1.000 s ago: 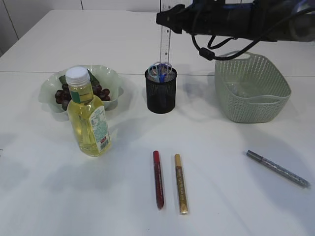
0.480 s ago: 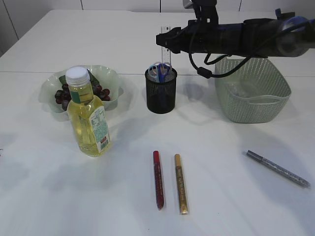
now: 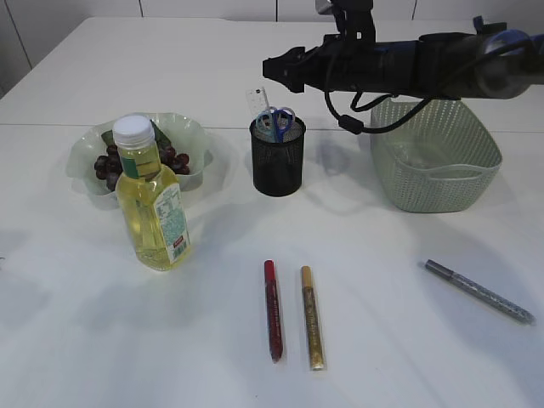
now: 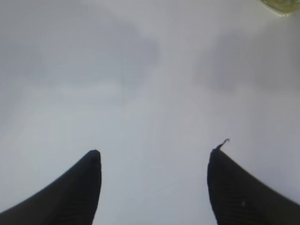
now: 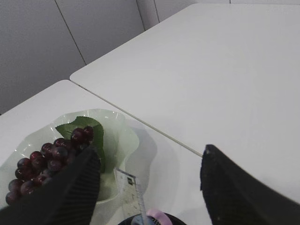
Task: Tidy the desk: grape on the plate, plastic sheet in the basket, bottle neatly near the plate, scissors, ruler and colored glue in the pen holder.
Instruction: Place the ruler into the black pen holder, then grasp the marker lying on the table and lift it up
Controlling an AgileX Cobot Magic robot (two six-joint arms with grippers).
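White table: ruler point(image 3: 257, 101) leans left in holder point(image 3: 277, 156)

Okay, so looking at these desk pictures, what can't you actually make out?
- Basket: exterior view; its near wall hides the bottom, so the plastic sheet can't be confirmed.
- Pen holder: dark mesh hides the lower scissors and ruler; the right wrist view cuts it off at the bottom edge.
- Bottle: label print too small; it also blocks part of the plate.
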